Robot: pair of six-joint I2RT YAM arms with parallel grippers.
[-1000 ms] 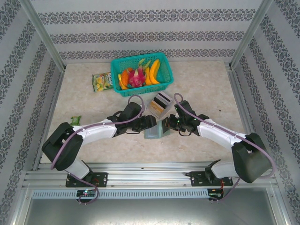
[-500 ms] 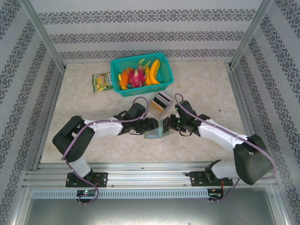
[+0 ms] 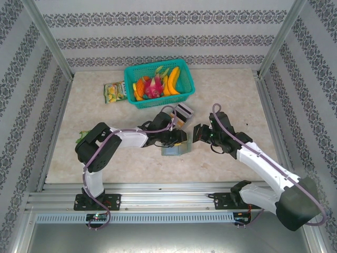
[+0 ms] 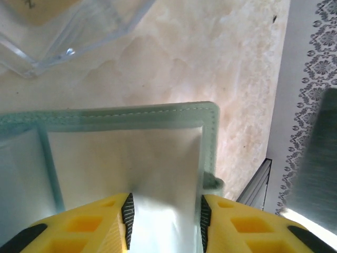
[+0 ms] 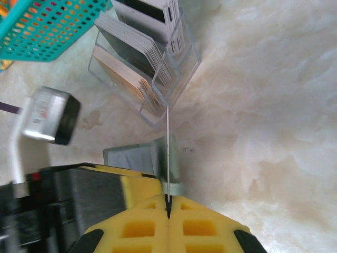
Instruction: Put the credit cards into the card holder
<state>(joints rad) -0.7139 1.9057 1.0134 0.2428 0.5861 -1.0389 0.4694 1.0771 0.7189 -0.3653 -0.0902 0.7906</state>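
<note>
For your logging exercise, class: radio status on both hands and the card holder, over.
Left hand astride the card holder, grip unclear. Right hand shut on a card, edge-on by the holder. Beyond it, clear box of cards, not blocking.

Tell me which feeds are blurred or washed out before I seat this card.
Top external: sharp, evenly lit, soft shadows. Left wrist: the card holder is washed out to pale glare, with glints on the clear box. Right wrist: the credit card in the right tool shows edge-on as a hairline; the left arm beside it is out of focus.
</note>
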